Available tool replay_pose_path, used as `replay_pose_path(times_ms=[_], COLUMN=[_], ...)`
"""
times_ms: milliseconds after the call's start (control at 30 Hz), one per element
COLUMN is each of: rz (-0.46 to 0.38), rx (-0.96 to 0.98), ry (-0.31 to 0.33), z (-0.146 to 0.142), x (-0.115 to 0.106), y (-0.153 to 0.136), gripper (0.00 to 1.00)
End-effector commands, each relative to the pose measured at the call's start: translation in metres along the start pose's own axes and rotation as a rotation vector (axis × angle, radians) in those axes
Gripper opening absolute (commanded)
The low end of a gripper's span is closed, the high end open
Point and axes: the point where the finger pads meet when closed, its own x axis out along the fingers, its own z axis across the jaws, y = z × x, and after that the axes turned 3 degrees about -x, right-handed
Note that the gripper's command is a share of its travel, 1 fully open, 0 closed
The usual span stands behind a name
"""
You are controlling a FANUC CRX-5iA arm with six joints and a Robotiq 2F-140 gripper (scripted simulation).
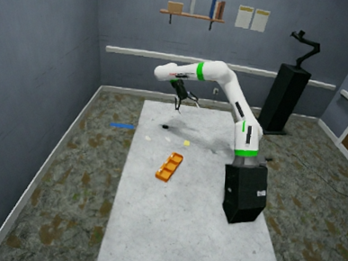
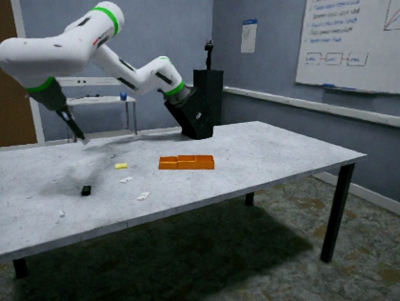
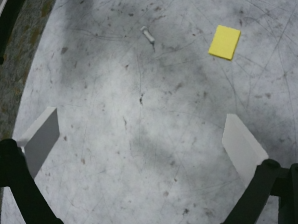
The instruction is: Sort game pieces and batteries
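My gripper (image 1: 185, 102) hangs open and empty high above the far part of the table; it also shows in the exterior view (image 2: 75, 130), and the wrist view shows its two fingers wide apart over bare table. An orange bin block (image 1: 169, 166) (image 2: 186, 162) with side-by-side compartments lies near the table's middle; I cannot read its marks. A yellow flat piece (image 1: 187, 143) (image 2: 121, 166) (image 3: 225, 42) lies between the gripper and the bins. A small black piece (image 1: 164, 126) (image 2: 86, 190) lies below the gripper. Small white pieces (image 1: 147, 138) (image 1: 168, 139) (image 2: 126, 180) (image 2: 143, 195) lie nearby.
The arm's black base (image 1: 245, 191) stands at the table's right edge. Another tiny white piece (image 2: 61, 213) lies near the table's front edge in the exterior view.
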Motion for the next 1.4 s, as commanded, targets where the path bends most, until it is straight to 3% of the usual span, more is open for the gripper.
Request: replay_pose_path(times_ms=[0,533,567,700,867,1100,1133,1367], rz=[0.000,0.000,0.000,0.001,-0.029,-0.053,-0.069,-0.107], rx=[0.000,0.000,0.000,0.045,-0.156,-0.307,-0.406,-0.633], ry=[0.000,0.000,0.000,-0.023,0.001,0.011,0.017,0.035], z=[0.000,0.000,-0.004,-0.006,0.026,0.044,0.052,0.084], x=[0.000,0.000,-0.007,-0.015,-0.014,-0.014,-0.014,-0.014], y=[0.000,0.000,0.004,0.018,0.024,0.033,0.037,0.057], gripper=[1.00,1.00,0.15,0.15,0.15,0.15,0.15,0.15])
